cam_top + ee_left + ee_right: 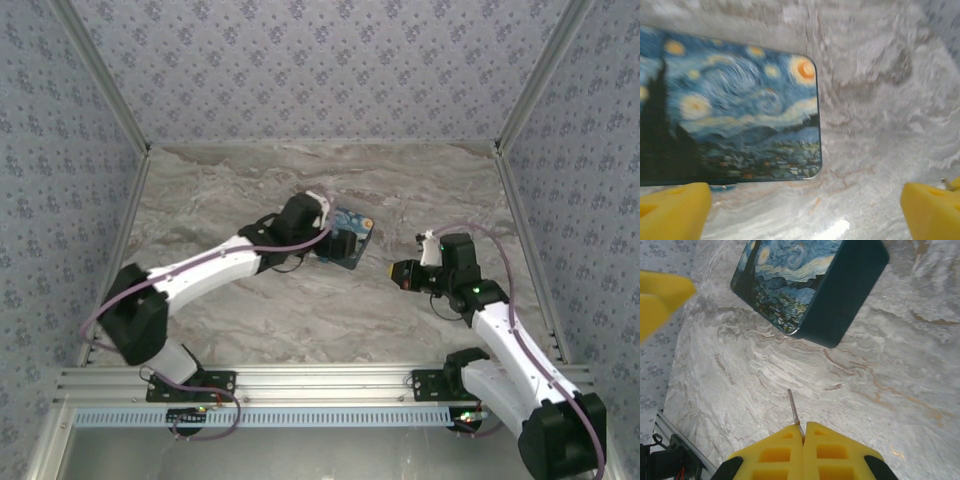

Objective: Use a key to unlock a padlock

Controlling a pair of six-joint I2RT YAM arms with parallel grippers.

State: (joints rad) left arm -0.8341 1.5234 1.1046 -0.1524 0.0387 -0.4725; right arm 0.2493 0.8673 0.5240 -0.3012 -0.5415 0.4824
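Silvery key (794,410) pinched in right gripper (804,435), blade pointing 12 o'clock at starry-night box (805,285), probably prepped for insertion. Left gripper (804,212) spread; tiny blue padlock (720,188) maybe 8 o'clock, box edge.

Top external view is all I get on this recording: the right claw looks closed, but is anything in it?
Observer: Yes. In the right wrist view the right claw is shut on a thin silvery key, whose blade pokes out ahead of the yellow fingers.
Operator: And the left claw, over by the painted box?
Observer: The left wrist view has the left claw wide open with nothing between its fingers. The box lies ahead of them, painted face toward the camera.
Operator: Is the key touching the box?
Observer: No, they are apart. Bare marble table lies between the blade tip and the box's nearest corner.
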